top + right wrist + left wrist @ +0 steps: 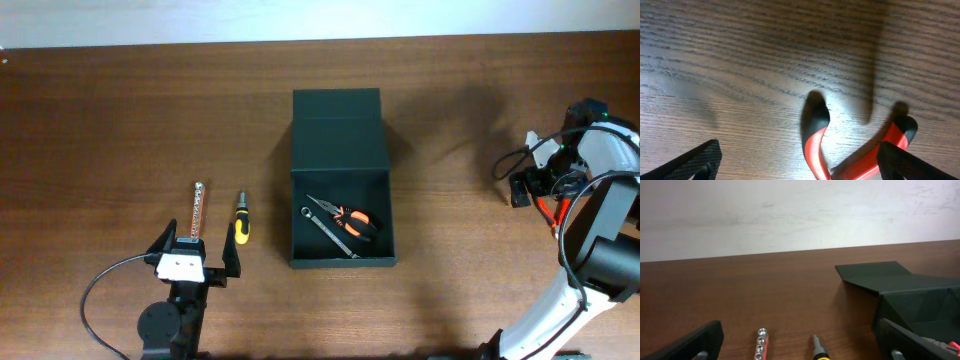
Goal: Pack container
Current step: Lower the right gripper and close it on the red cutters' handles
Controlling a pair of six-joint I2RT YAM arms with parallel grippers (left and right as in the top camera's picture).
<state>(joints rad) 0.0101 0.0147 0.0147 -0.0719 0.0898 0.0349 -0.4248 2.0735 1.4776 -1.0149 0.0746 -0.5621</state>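
The container (340, 120), a dark box with its flap lid folded back, sits mid-table and holds orange-handled pliers (350, 216) and a small wrench (331, 233). My left gripper (197, 262) stands open at the front left. Just beyond its fingertips lie a red socket rail (197, 210) and a yellow-black screwdriver (241, 224). In the left wrist view the rail (760, 342) and the screwdriver tip (816, 347) lie between the spread fingers (695, 341), with the container (912, 297) to the right. My right gripper (800, 167) hangs open over a red-and-black handled tool (815, 137) at the far right (549, 208).
The table's far edge meets a pale wall (790, 215). A black cable (100, 290) loops beside the left arm's base. The right arm's white body (600, 250) fills the right front corner.
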